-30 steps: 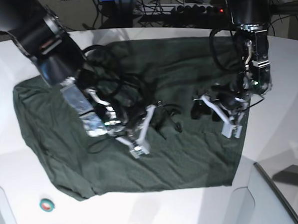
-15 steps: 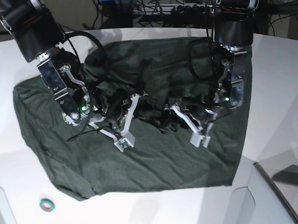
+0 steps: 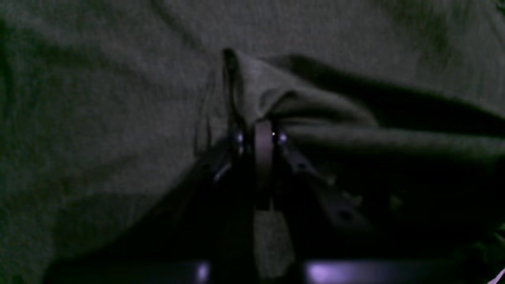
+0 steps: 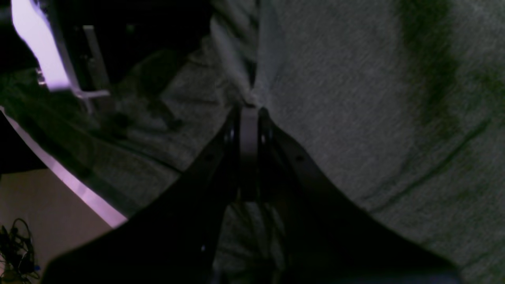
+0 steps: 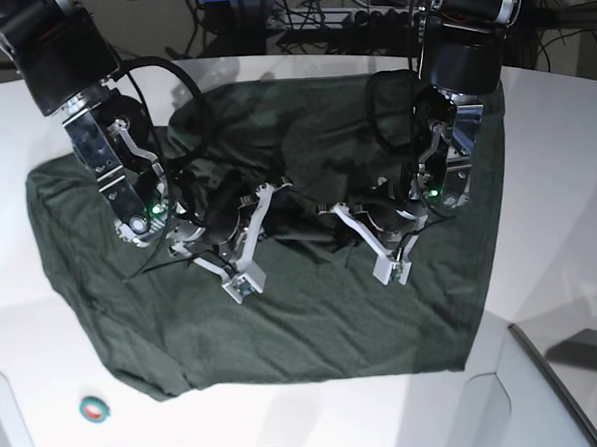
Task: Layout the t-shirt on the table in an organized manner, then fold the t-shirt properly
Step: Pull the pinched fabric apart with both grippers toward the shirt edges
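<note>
The dark green t-shirt [image 5: 364,320] lies spread over the white table [image 5: 556,170], bunched into wrinkles at its middle. My left gripper [image 5: 318,220] reaches in from the right side of the base view. In the left wrist view the left gripper [image 3: 261,128] is shut on a raised fold of the t-shirt [image 3: 98,98]. My right gripper [image 5: 286,206] comes in from the left and meets it near the middle. Seen from the right wrist, the right gripper [image 4: 248,110] is shut on a pinched ridge of the t-shirt [image 4: 355,98].
A small teal and red round object [image 5: 93,407] lies on the table near the front left. A grey panel [image 5: 568,390] stands at the front right corner. Cables and a power strip [image 5: 368,20] run behind the table. The other arm's white bracket [image 4: 35,51] shows close by in the right wrist view.
My left arm has moved from the shirt's right edge toward the middle, and its gripper has shut on a fold. My right gripper, shut throughout, has drawn back up and left.
</note>
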Motion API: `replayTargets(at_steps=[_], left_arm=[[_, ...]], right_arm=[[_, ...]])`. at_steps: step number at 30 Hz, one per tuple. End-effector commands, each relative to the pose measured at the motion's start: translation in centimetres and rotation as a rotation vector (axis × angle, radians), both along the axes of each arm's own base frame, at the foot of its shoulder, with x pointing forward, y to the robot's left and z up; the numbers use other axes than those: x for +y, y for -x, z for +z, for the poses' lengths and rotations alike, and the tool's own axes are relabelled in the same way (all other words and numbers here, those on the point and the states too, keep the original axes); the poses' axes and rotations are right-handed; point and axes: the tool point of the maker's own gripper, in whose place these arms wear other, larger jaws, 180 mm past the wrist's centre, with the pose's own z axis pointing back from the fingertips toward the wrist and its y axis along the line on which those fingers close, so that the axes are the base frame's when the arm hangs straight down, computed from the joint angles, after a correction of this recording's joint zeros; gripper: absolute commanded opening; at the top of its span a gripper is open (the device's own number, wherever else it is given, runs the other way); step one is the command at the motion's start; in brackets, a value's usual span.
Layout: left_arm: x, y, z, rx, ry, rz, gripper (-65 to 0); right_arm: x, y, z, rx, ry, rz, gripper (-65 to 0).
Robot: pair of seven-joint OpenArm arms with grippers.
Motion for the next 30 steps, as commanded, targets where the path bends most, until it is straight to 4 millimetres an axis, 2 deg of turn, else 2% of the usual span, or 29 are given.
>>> replayTargets(at_steps=[1,7,15,19,23,26,30], left_arm=[[0.0,-1.9,2.1,-0.071,0.020,0.012,-65.0],[0.7,-3.3,5.1,-0.159,0.001,-0.003,-65.0],[3.9,-4.1,7.1,-0.223,-0.092,-0.025,-65.0],[5.5,-4.3,7.2,-0.261,-0.289,-0.088,-65.0],[7.1,-3.5,6.0,-0.261,-0.505,-0.160,-65.0],[8.3,-3.4,5.6,-0.256,-0.614,-0.191,-65.0],[9.5,-3.7,6.2,-0.271,-0.696,-0.202,-65.0]], right_arm=[[0.4,-1.2,1.7,-0.054,-0.029,0.003,-64.4],[0.4,-1.2,1.6,-0.051,-0.028,0.003,-64.4],[0.7,-1.0,1.6,-0.051,-0.028,0.015,-64.4],[1.2,-0.3,1.3,-0.027,-0.029,0.029,-64.4],[3.3,0.5,1.7,-0.031,-0.069,0.108,-64.4],[4.3,0.9,1.9,-0.029,-0.091,0.124,-64.4],[5.2,1.2,2.0,-0.021,-0.111,0.128,-64.2]])
